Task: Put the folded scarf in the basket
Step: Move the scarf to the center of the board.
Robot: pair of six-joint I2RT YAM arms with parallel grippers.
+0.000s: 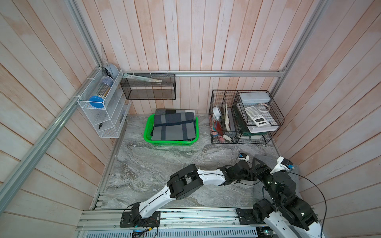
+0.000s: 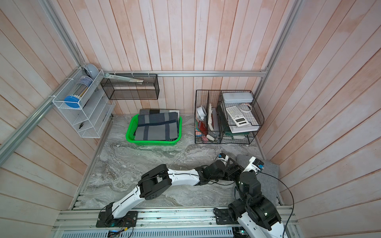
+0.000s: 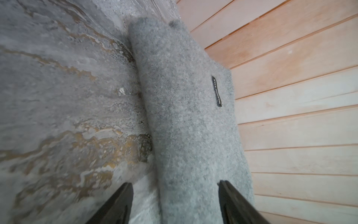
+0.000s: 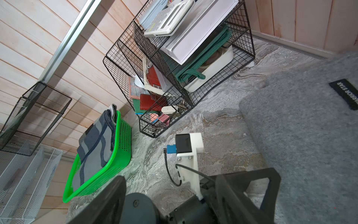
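Note:
A grey folded scarf (image 3: 186,100) with a small black label lies on the marble table along the right wall, also seen in both top views (image 1: 295,175) (image 2: 270,179) and the right wrist view (image 4: 302,139). My left gripper (image 3: 175,183) is open and low over the scarf's near end. Its jaws straddle the scarf's rounded fold, one finger (image 3: 124,195) on the table side and the other over the cloth. My right gripper (image 4: 169,177) hangs open and empty just above the left wrist. The green basket (image 1: 147,131) (image 2: 129,131) (image 4: 120,147) stands at the back and holds folded plaid cloths (image 1: 174,127).
A black wire desk organiser (image 1: 245,115) full of office items stands to the right of the basket. A black mesh shelf (image 1: 148,88) and a white wire rack (image 1: 103,109) hang on the walls. Both arms crowd the front right corner near the wooden wall (image 3: 290,97).

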